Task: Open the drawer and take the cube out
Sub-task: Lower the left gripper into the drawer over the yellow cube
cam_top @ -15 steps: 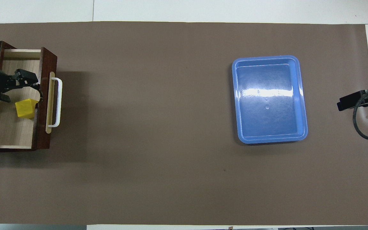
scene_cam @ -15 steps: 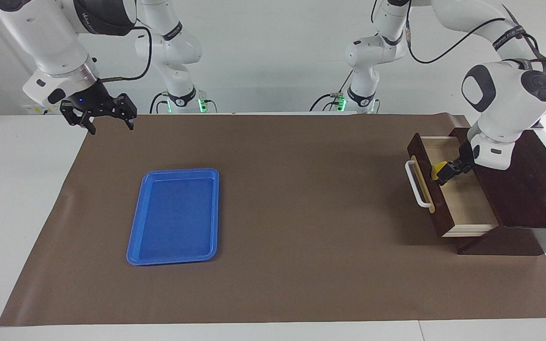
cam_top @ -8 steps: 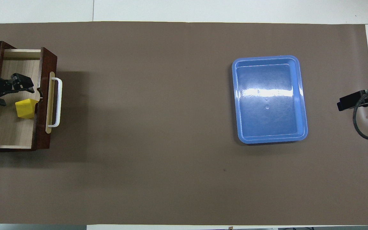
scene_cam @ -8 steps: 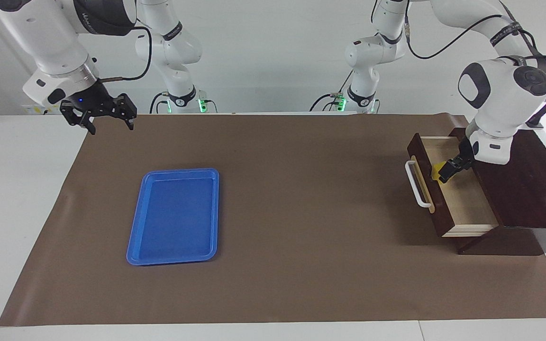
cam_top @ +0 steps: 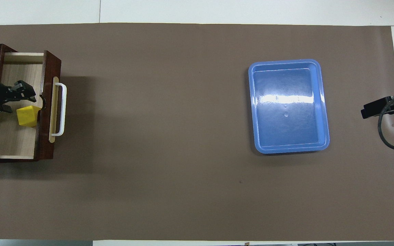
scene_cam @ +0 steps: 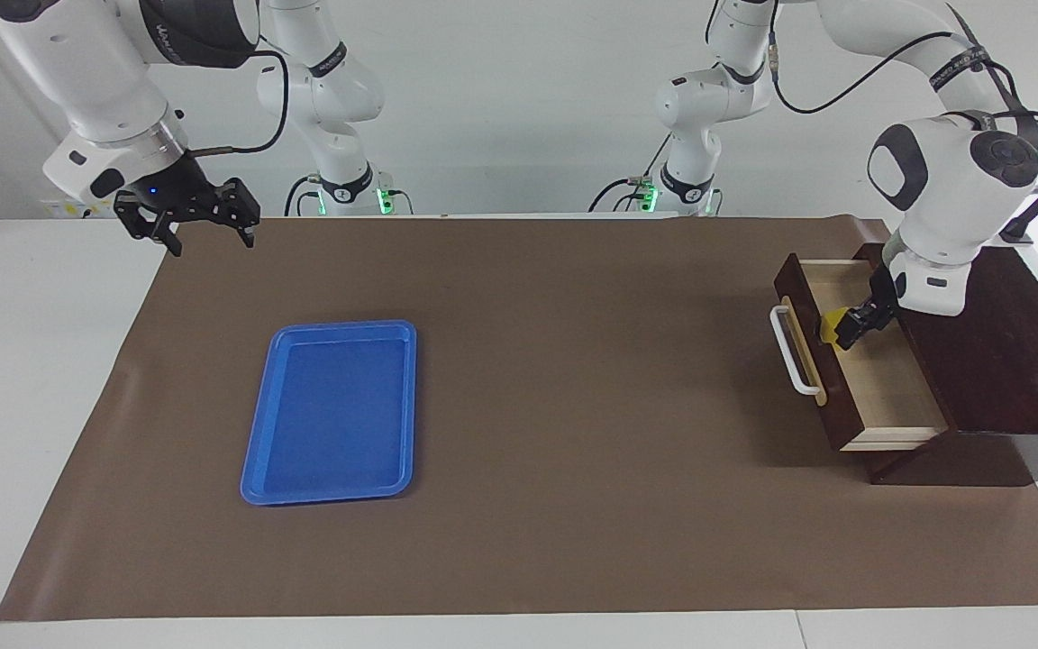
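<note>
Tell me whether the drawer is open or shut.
Open. The drawer is pulled out of its box, its pale interior exposed, with the cube lying inside beside the left gripper.

Open drawer at the left arm's end; left gripper inside it beside the cube; right gripper waits apart.

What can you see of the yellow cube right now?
The cube is small, bright yellow and plain-faced, of what looks like plastic or painted wood. It sits in the open drawer, on the pale wood floor against the front panel, about midway along it. The left gripper is down in the drawer right at the cube; whether its fingers touch it cannot be told. In the facing view, only a yellow sliver shows beside the gripper.
</note>
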